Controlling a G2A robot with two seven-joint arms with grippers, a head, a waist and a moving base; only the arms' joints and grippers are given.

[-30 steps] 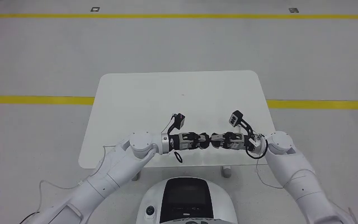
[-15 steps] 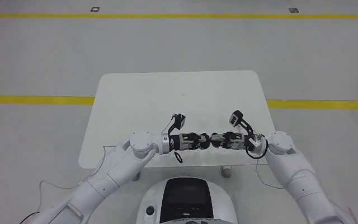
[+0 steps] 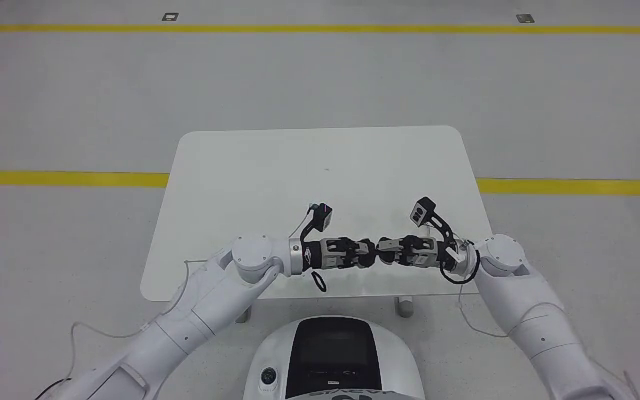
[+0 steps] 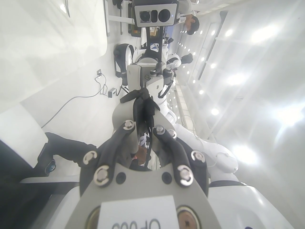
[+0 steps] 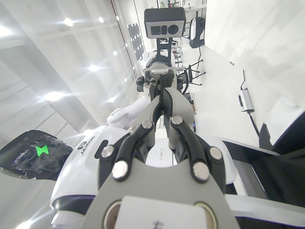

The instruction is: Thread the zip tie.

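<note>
My two grippers meet tip to tip above the near edge of the white table (image 3: 300, 170). The left gripper (image 3: 365, 251) comes in from the left and the right gripper (image 3: 386, 249) from the right. Between them is a thin black zip tie (image 3: 375, 250). In the left wrist view the left gripper (image 4: 143, 107) is shut on the black zip tie (image 4: 129, 97), whose end sticks out sideways in front of the other gripper. In the right wrist view the right gripper (image 5: 162, 96) is shut on the zip tie strip (image 5: 164, 88), which runs straight to the facing gripper.
The table top carries nothing else. Both arms hang in the air over its near edge, close to each other. Each wrist camera (image 3: 320, 212) (image 3: 418, 211) stands up above its arm. Yellow floor lines (image 3: 80, 179) run past the table.
</note>
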